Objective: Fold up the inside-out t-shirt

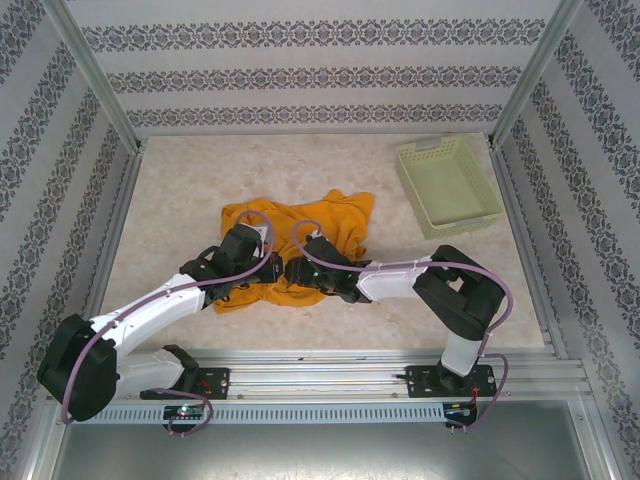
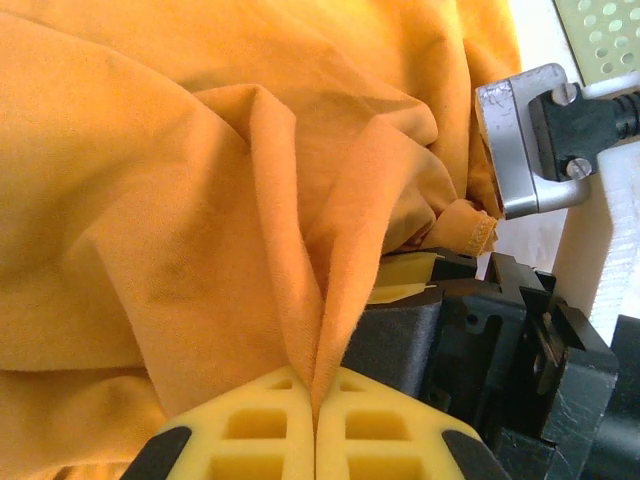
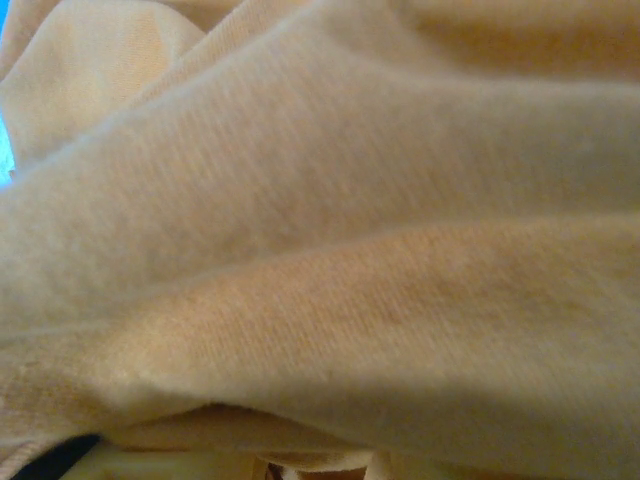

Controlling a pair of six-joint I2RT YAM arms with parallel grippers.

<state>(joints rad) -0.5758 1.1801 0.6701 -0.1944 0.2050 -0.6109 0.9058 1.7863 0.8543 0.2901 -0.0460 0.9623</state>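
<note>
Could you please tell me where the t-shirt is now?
In the top view, the orange t-shirt lies crumpled at centre, left of the green basket, a fold pinched in the left gripper.

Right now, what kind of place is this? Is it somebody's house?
Probably a robot test booth, not a house: a left arm and right arm bolted to a metal rail, patterned panels in a metal frame, and a t-shirt on the table.
</note>
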